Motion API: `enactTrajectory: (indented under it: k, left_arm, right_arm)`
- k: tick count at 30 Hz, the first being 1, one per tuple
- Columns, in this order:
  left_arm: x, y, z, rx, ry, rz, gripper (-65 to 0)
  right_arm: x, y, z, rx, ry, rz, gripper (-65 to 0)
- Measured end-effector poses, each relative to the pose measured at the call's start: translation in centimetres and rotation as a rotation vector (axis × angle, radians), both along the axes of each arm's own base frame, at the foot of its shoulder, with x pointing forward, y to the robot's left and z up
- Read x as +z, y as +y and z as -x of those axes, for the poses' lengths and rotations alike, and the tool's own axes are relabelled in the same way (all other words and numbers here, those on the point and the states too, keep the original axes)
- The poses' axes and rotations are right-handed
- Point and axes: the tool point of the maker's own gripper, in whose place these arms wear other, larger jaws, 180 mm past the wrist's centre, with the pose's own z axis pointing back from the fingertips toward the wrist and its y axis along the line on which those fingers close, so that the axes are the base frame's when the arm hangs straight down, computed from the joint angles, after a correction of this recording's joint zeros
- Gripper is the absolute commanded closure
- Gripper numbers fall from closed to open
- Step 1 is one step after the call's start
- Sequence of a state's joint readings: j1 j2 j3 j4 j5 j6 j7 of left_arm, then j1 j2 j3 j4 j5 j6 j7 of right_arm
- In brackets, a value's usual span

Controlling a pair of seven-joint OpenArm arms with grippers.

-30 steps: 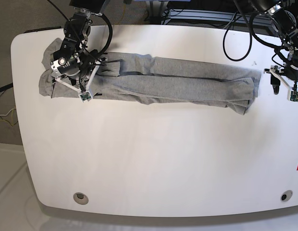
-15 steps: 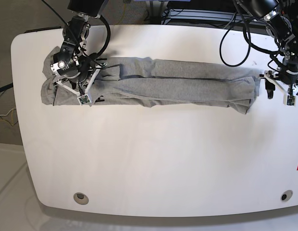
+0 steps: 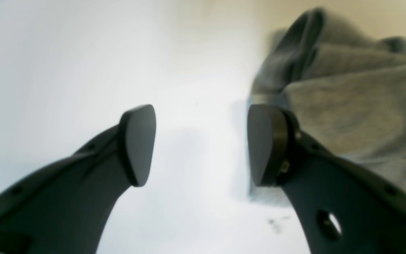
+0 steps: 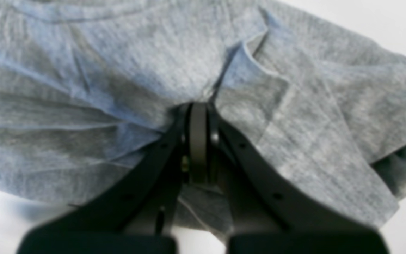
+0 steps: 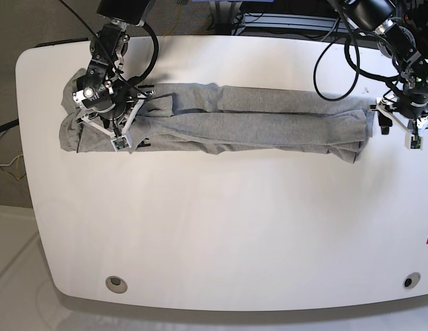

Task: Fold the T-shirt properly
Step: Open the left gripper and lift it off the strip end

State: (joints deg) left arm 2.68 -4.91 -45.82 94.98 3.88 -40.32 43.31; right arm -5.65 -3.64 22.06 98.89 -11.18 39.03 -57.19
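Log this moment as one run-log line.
T-shirt: long band on table | right end effector: shut on T-shirt | left end effector: open, empty, at T-shirt's other end

Black arms, looping cables, dark jaws

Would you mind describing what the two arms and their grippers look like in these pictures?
Both arms are black, with loose black cables looping off them. The left gripper has dark, matte, curved fingers ending in flat rounded black pads, with small round holes along the fingers. The right gripper has matching dark fingers. In the base view each wrist carries a white frame and a small green board.
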Motion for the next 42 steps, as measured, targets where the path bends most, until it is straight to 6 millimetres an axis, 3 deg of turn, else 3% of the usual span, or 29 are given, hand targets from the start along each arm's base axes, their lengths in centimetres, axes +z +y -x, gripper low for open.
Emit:
enactTrajectory:
  k: [5, 11, 20, 27, 33, 42]
  left_arm:
    - [0.4, 1.7, -0.1, 0.067, 0.014, 0.012, -39.1]
    - [-0.6, 1.8, -0.1, 0.088, 0.079, 0.046, -39.1]
    - [1.1, 2.2, -1.5, 0.091, 0.028, 0.029, -38.9]
    - [5.4, 1.2, -3.8, 0.078, -0.249, 0.001, -38.9]
    - [6.5, -0.4, -3.7, 0.111, -0.458, 0.054, -38.9]
    - [7.7, 0.7, -2.7, 0.196, -0.638, 0.064, -38.8]
  right_arm:
    - [0.0, 0.0, 0.0, 0.0, 0.0, 0.0, 0.0]
    - [0.0, 0.0, 0.0, 0.0, 0.0, 0.0, 0.0]
    - [0.0, 0.0, 0.0, 0.0, 0.0, 0.0, 0.0]
    - [0.0, 0.0, 0.0, 0.0, -0.001, 0.0, 0.0]
    - [0.0, 0.0, 0.0, 0.0, -0.002, -0.001, 0.0]
    - [0.0, 0.0, 0.0, 0.0, -0.001, -0.001, 0.0]
